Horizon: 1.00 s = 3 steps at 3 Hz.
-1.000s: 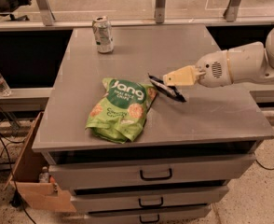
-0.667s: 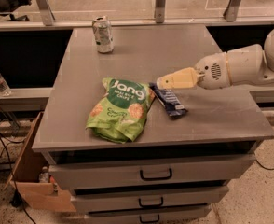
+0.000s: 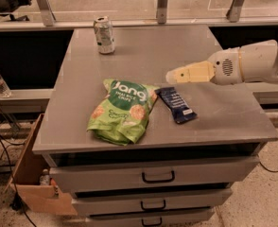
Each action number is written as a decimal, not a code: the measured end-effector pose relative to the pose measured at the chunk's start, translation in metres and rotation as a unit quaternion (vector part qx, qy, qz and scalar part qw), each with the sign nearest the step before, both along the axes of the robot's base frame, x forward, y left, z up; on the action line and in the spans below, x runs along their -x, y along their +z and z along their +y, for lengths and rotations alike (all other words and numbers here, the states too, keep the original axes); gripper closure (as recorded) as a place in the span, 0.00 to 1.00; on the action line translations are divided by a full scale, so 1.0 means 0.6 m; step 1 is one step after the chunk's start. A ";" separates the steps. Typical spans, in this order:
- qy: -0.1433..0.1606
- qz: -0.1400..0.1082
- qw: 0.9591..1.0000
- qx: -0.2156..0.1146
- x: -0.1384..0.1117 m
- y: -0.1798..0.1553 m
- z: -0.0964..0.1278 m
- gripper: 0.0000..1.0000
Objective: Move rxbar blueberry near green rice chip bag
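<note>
step: retreat | bar (image 3: pixel 177 104) flat on table (image 3: pixel 224 119), just right of bag (image 3: pixel 122 110) | gripper (image 3: pixel 170 76) up-right of bag, carrying nothing; jaws: we cannot tell | we should lift straight clear, no brushing bar

Flat navy rxbar blueberry (image 3: pixel 177 105) on grey counter (image 3: pixel 224 122), just right of crinkled green rice chip bag (image 3: pixel 122 111); cream claw (image 3: pixel 169 76) above-behind; silver can (image 3: pixel 104 34) rear-left.
</note>
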State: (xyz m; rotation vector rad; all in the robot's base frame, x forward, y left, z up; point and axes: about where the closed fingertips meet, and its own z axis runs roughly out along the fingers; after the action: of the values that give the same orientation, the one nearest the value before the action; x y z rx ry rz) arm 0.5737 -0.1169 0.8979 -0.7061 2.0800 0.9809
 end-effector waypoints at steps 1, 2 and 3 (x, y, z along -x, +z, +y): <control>-0.048 -0.053 0.997 0.008 -0.041 0.048 -0.082 0.00; -0.086 -0.125 0.988 0.016 -0.095 0.120 -0.174 0.00; -0.126 -0.194 0.973 0.001 -0.144 0.202 -0.247 0.00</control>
State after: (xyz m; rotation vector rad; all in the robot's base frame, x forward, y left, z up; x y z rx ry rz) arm 0.6603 -0.2651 1.0189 -0.5652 1.7716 0.6400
